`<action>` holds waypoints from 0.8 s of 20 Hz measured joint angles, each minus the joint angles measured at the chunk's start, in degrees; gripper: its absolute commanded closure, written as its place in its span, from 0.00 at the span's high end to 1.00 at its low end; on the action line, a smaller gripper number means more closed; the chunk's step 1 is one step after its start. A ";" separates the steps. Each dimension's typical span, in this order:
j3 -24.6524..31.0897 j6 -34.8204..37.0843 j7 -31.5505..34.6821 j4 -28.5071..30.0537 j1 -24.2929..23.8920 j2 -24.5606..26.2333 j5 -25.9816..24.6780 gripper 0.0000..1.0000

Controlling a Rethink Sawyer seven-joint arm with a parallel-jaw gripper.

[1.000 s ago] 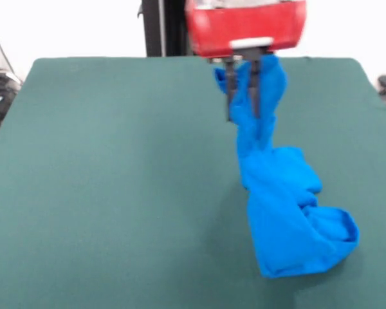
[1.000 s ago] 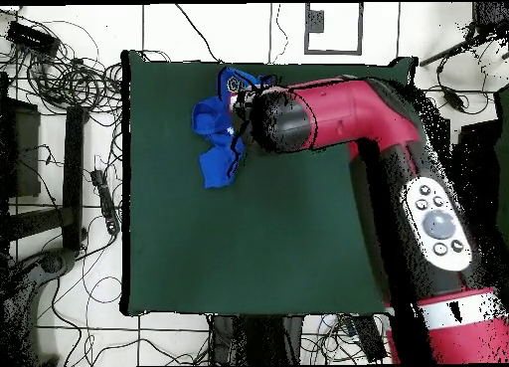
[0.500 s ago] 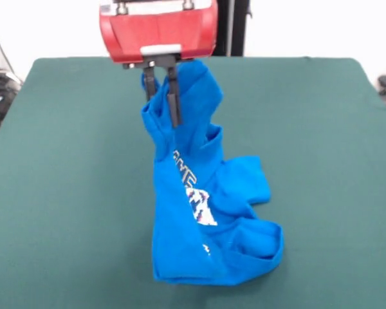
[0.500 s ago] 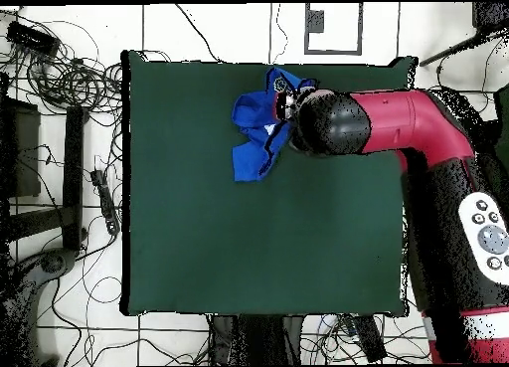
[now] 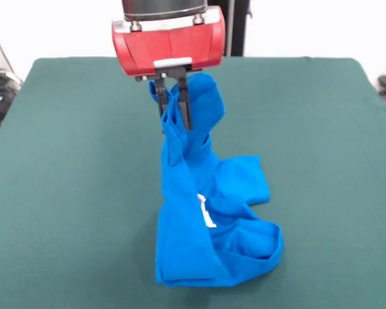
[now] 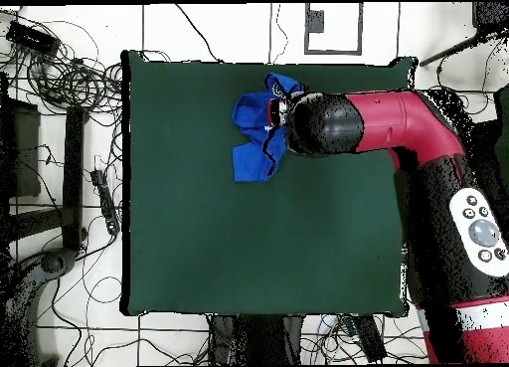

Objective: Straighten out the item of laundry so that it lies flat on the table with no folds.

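Note:
The item of laundry [image 5: 206, 212] is a bright blue shirt, lifted at one end and hanging in a twisted column. Its lower part lies bunched and folded on the green table [image 5: 64, 193]. A sliver of white print shows in a fold. My gripper [image 5: 175, 122] is shut on the shirt's raised upper edge, under the red wrist. From above, the item of laundry [image 6: 254, 134] sits near the table's [image 6: 199, 234] far edge, partly hidden under the arm, and the gripper itself is hidden there.
The red and black arm [image 6: 398, 124] reaches over the table from the right side in the overhead view. Cables and stands [image 6: 60, 134] lie on the floor off the table's left edge.
The gripper carried the shirt leftwards across the front view, then shifted slightly right and lower. The cloth twisted, so much less of the white print shows now.

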 measured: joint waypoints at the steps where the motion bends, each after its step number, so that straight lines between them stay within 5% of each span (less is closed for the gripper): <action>1: 0.19 0.00 -0.18 0.04 -0.08 -0.01 0.01 0.00; 16: 1.95 0.00 -0.39 3.54 -3.95 -2.49 -0.25 0.00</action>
